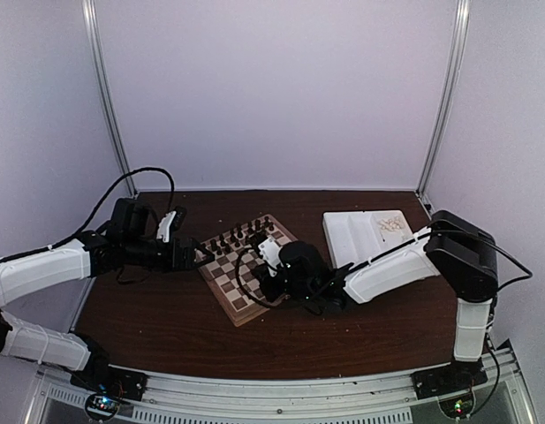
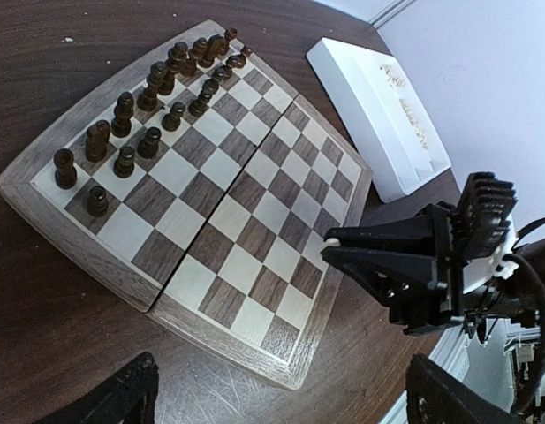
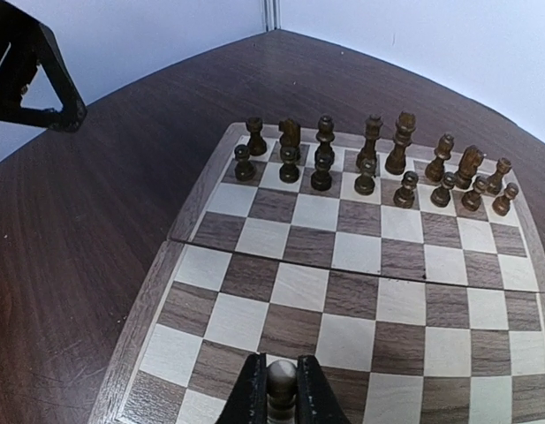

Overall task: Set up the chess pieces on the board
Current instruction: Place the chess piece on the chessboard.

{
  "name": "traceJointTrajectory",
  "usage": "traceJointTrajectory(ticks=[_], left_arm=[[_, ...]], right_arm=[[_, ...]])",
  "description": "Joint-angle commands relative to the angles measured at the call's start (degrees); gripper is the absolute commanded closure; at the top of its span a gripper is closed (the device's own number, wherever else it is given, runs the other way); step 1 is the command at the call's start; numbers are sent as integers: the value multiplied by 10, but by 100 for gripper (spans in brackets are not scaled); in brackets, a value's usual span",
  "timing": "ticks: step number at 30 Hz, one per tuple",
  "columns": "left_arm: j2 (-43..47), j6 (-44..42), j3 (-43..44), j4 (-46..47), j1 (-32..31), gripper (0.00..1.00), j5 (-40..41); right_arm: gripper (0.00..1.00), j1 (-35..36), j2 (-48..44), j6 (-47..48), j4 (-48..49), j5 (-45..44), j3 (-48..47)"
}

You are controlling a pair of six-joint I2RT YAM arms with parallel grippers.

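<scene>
Pinching a pale chess piece [image 3: 282, 375], right tool [image 3: 282, 399] closed over board [image 3: 378, 300].

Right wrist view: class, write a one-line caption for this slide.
Right fingers pinch a pale chess piece by the board's near rows, facing two ranks of dark pieces.
</scene>
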State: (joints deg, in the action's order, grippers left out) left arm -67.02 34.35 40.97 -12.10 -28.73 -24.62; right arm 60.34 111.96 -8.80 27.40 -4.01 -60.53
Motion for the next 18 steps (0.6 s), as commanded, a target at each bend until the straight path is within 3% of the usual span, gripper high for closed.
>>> traceJointTrajectory(ticks=[1,15,18], left_arm=[[9,-14,-4,5,-3,2,1],[7,-10,-9,9,-3,2,0],[9,-12,-10,8,-3,2,1]], right_arm=[[92,13,27,-8,71,-30,3],[89,14,74,-17,78,-41,1],[83,14,76,-17,76,-42,0]])
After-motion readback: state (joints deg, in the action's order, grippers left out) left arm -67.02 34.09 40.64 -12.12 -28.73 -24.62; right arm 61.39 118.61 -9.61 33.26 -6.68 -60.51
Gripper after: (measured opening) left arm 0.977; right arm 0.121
